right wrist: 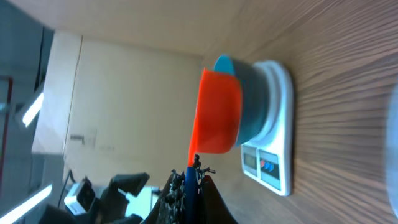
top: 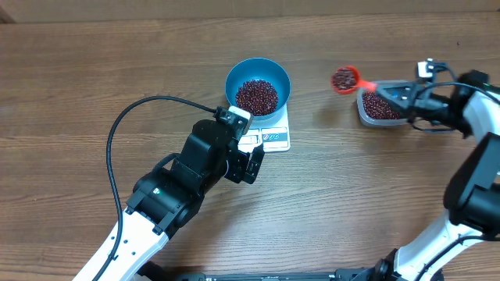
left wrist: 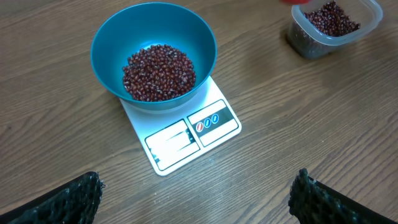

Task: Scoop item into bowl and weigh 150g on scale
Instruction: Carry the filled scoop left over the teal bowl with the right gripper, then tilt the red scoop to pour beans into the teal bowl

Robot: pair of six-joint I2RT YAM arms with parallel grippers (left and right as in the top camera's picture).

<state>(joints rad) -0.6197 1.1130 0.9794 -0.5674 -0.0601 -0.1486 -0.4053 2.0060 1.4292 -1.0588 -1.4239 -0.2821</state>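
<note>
The blue bowl [top: 258, 72] stands on the white scale [top: 275, 139] and holds a heap of dark red beans [top: 256, 96]. My left gripper [top: 242, 140] hovers open just left of and in front of the scale. In the left wrist view its fingers [left wrist: 84, 196] frame bare wood below the scale [left wrist: 186, 140] and bowl [left wrist: 109, 37]. My right gripper [top: 394, 94] is shut on the handle of a red scoop [top: 344, 79] full of beans, held in the air between the bowl and a clear tub [top: 381, 109]. The right wrist view shows the scoop [right wrist: 217, 118] in front of the bowl [right wrist: 255, 106].
The clear plastic tub [left wrist: 336, 25] with more beans sits at the right, under my right arm. A black cable [top: 117, 133] loops over the table left of my left arm. Wood tabletop surrounds the scale.
</note>
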